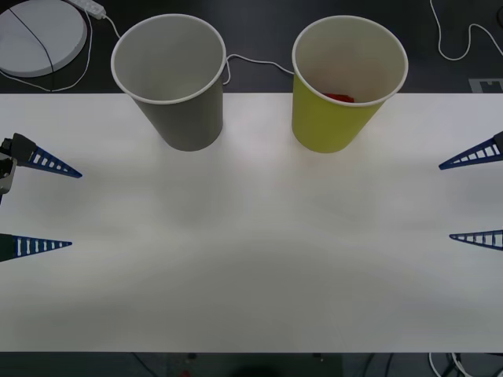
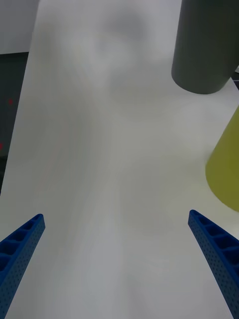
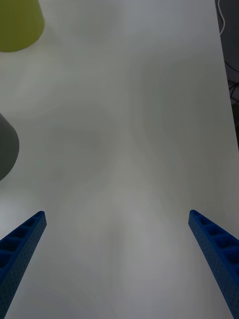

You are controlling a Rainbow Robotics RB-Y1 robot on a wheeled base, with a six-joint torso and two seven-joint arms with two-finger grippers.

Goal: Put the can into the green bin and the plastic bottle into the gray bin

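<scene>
The gray bin (image 1: 174, 77) stands upright at the back left of the white table (image 1: 251, 259), and the green bin (image 1: 346, 82) stands upright to its right. A patch of red deep inside the green bin is the can (image 1: 339, 97). The plastic bottle is out of view. My left gripper (image 1: 75, 210) waits open and empty at the table's left edge, and my right gripper (image 1: 446, 201) is open and empty at the right edge. The right wrist view shows the open right gripper (image 2: 117, 215) facing the gray bin (image 2: 206, 45) and the green bin (image 2: 226, 164). The left wrist view shows the open left gripper (image 3: 117, 214), the green bin (image 3: 17, 22) and the gray bin (image 3: 6, 147).
A round white disc (image 1: 35, 35) and a white power strip (image 1: 88, 6) lie on the dark floor behind the table's back left. White cables (image 1: 456, 43) trail behind the bins. Bare tabletop stretches between the two grippers.
</scene>
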